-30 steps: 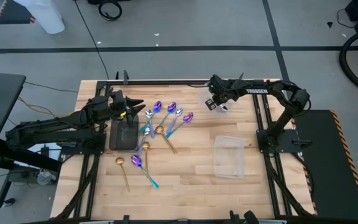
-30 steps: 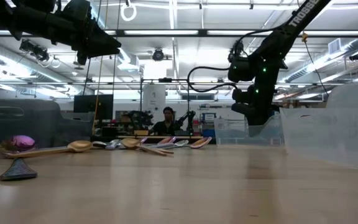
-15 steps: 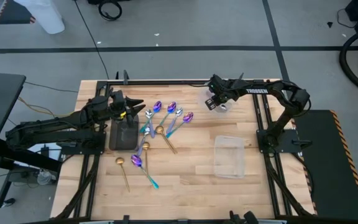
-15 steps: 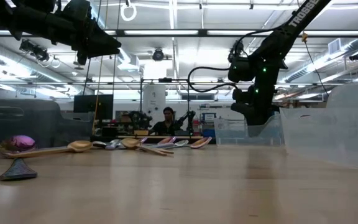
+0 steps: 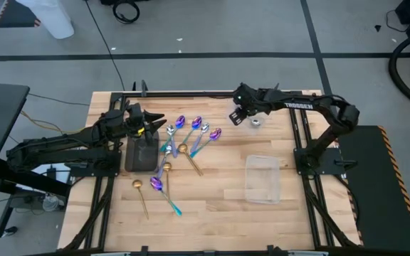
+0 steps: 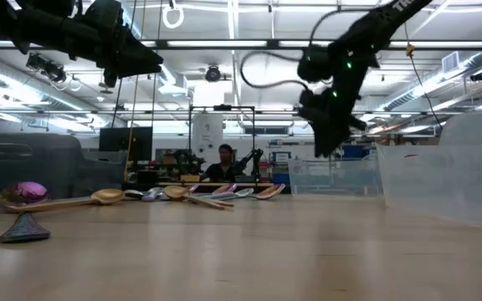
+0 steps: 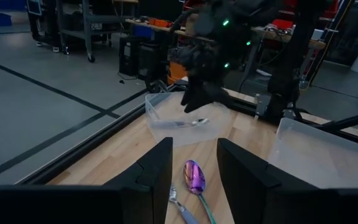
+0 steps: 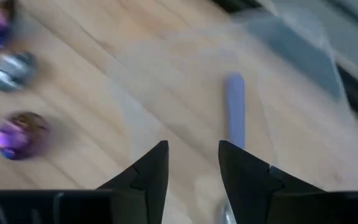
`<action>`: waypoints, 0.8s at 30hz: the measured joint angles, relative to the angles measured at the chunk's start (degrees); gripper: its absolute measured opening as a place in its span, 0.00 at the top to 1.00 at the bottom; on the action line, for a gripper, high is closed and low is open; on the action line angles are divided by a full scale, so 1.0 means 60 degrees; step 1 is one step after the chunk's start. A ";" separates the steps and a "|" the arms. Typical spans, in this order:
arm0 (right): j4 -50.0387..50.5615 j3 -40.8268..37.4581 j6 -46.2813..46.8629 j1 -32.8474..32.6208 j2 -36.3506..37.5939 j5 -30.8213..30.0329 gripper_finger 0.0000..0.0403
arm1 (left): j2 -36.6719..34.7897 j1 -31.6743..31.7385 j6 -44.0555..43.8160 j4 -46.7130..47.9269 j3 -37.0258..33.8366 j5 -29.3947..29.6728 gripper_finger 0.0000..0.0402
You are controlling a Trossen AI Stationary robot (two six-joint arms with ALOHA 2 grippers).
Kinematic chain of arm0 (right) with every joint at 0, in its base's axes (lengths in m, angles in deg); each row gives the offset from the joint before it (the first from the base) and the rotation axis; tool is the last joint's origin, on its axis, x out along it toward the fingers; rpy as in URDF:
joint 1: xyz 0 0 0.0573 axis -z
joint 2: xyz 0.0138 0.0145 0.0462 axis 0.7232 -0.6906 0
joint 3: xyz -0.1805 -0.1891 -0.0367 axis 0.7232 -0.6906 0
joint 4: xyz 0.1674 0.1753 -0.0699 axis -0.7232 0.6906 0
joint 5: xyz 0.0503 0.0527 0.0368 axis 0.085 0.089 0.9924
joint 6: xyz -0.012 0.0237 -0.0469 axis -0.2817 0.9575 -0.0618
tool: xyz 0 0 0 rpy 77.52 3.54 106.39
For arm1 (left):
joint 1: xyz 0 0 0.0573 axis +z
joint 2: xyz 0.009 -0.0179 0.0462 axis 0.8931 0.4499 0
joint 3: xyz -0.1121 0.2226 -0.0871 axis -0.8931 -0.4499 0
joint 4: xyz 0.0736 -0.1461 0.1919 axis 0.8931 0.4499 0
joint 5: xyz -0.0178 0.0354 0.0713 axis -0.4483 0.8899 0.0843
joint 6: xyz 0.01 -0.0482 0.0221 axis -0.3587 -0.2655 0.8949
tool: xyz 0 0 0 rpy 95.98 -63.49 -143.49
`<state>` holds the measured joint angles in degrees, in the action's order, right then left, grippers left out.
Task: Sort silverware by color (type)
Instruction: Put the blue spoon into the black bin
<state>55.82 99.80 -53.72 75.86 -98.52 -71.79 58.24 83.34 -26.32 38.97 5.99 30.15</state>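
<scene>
Right hand point(image 5: 235, 118) shifted leftward, lilac-handled spoon point(image 8: 233, 106) seemingly blurred.

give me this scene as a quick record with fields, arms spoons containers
right gripper: open, empty, raised beside the small clear container
left gripper: open, empty, over the dark tray
spoon in small container: silver spoon with lilac handle
unsorted spoons: gold, silver and purple ones loose on the table, middle left
large clear container: right of the spoons, looks empty
sorting progress: one spoon sorted, the rest still loose
</scene>
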 joint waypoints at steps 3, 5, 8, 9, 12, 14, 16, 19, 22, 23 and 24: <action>-0.0025 0.0452 -0.0250 -0.0702 -0.0014 -0.0405 0.63 | -0.0065 -0.0003 0.0196 0.0136 0.0000 -0.0001 0.67; -0.0078 0.0711 -0.0298 -0.1171 -0.0026 -0.0609 0.63 | -0.0160 0.0000 0.0199 0.0242 0.0000 -0.0001 0.66; -0.0159 0.1030 -0.0331 -0.1811 -0.0036 -0.0914 0.63 | -0.0239 0.0000 0.0192 0.0343 -0.0004 -0.0001 0.67; -0.0304 0.1110 -0.0392 -0.2005 -0.0036 -0.0975 0.63 | -0.0257 0.0000 0.0192 0.0334 -0.0004 -0.0001 0.66; -0.1175 0.1159 -0.0660 -0.2518 -0.0036 -0.0754 0.63 | -0.0256 0.0000 0.0188 0.0351 -0.0004 -0.0001 0.66; -0.1920 0.1162 -0.0775 -0.2799 -0.0120 -0.0279 0.63 | -0.0256 0.0000 0.0159 0.0318 -0.0004 -0.0001 0.67; -0.2467 0.1176 -0.0948 -0.3041 -0.0305 0.0186 0.63 | -0.0256 -0.0001 0.0087 0.0309 -0.0004 -0.0001 0.66; -0.2931 0.1169 -0.1057 -0.3347 -0.0797 0.0360 0.63 | -0.0256 0.0000 -0.0063 0.0188 0.0000 -0.0001 0.66; -0.2928 0.1260 -0.1131 -0.3532 -0.1414 0.0501 0.64 | -0.0252 0.0000 -0.0067 0.0193 0.0000 -0.0001 0.66; -0.2935 0.1380 -0.1195 -0.3582 -0.1644 0.0497 0.64 | -0.0253 -0.0005 -0.0067 0.0195 0.0000 -0.0001 0.67; -0.2935 0.1518 -0.1265 -0.3619 -0.1850 0.0498 0.64 | -0.0256 0.0000 -0.0067 0.0191 0.0000 -0.0001 0.66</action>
<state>38.21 108.91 -61.31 54.15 -109.62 -68.80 56.71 83.34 -26.72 40.12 5.99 30.15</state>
